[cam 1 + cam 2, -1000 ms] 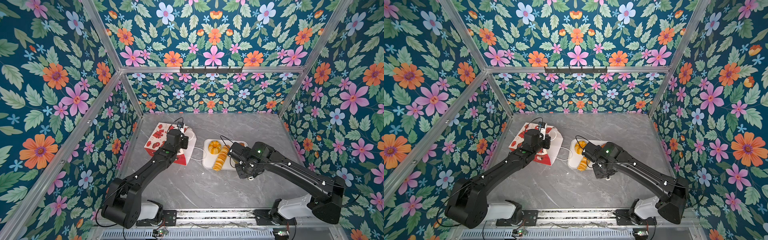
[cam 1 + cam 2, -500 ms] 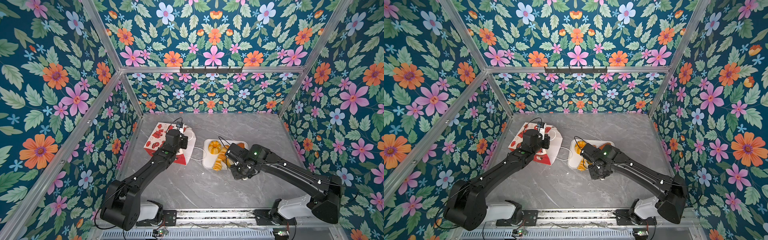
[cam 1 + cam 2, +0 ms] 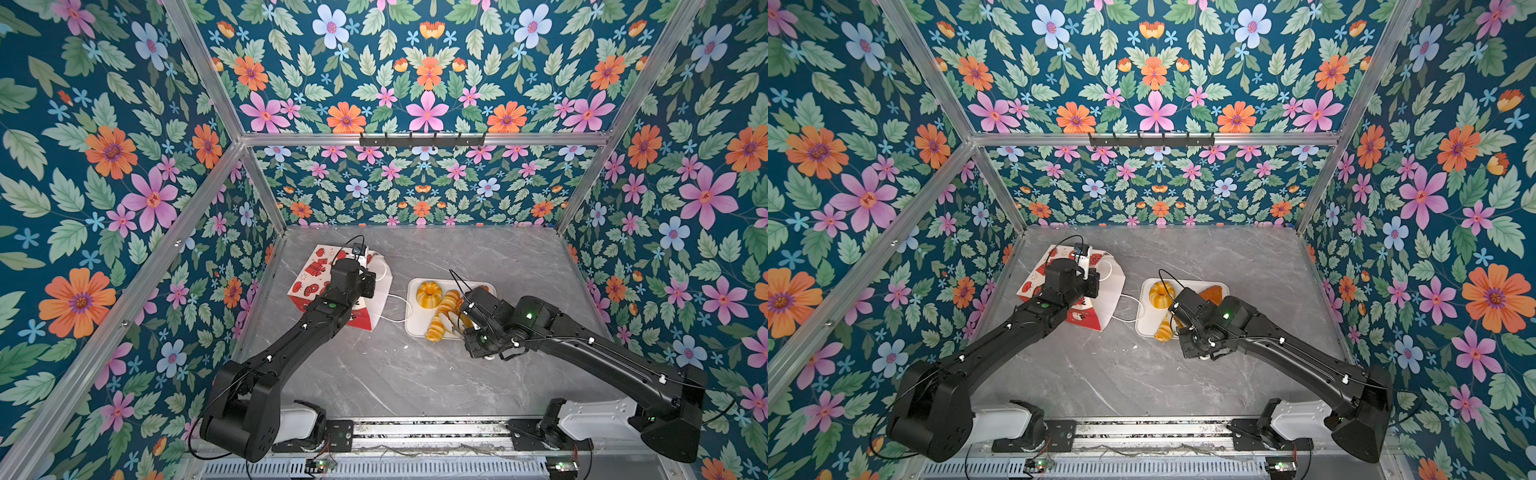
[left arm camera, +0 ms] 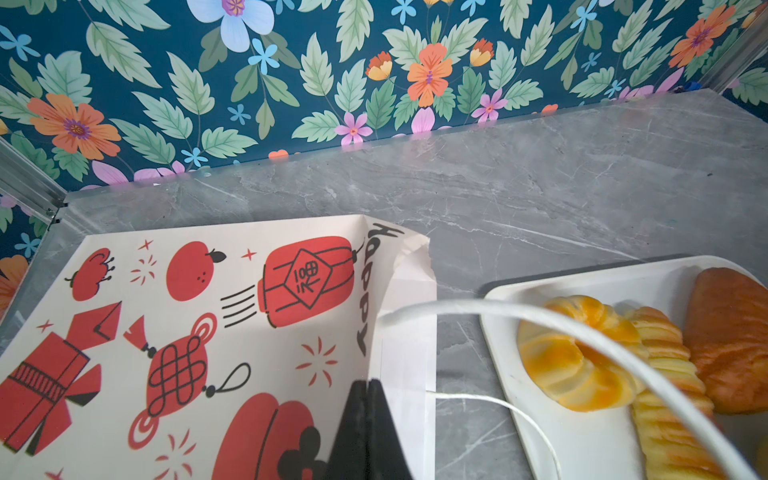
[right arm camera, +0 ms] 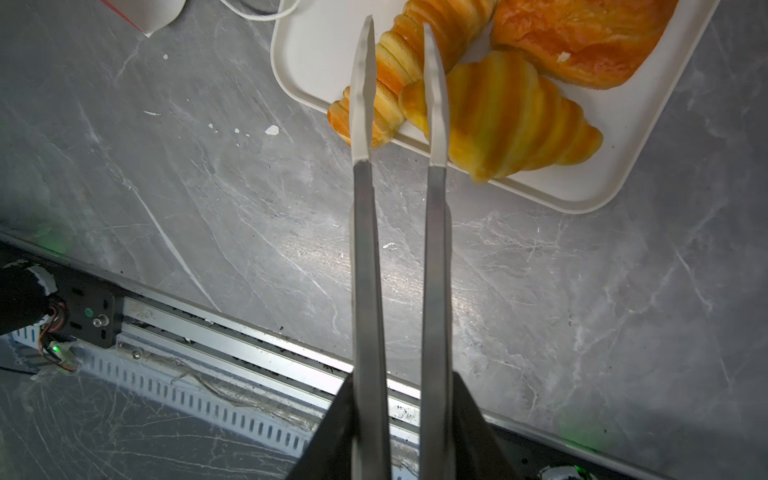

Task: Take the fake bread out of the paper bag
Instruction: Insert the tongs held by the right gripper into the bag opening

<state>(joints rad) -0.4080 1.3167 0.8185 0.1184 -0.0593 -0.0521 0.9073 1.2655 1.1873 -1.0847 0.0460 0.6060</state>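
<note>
Fingers point(image 5: 361, 83) of my right gripper point(image 5: 397, 54) slightly spread, empty, over fake bread point(image 5: 503, 116) at tray point(image 5: 316, 54) near edge; arm elbowed inward. My left gripper point(image 4: 368, 388) pinches paper bag point(image 4: 208, 311) rim, arm outstretched; bag lies by table point(image 3: 415, 374) left edge.

Premises: a purpose-built robotics test cell, not a domestic or commercial room. Evidence: an aluminium profile frame point(image 3: 291, 139) carries panels of floral wallpaper point(image 3: 428, 75) on three sides. The grey marble-pattern counter point(image 3: 395, 374) fills the enclosure floor. Two black robot arms, left point(image 3: 291, 345) and right point(image 3: 602, 357), are bolted to a metal rail point(image 3: 428, 430) along the counter's near edge. Below it run a slotted cable duct point(image 3: 415, 469) and exposed wiring.
</note>
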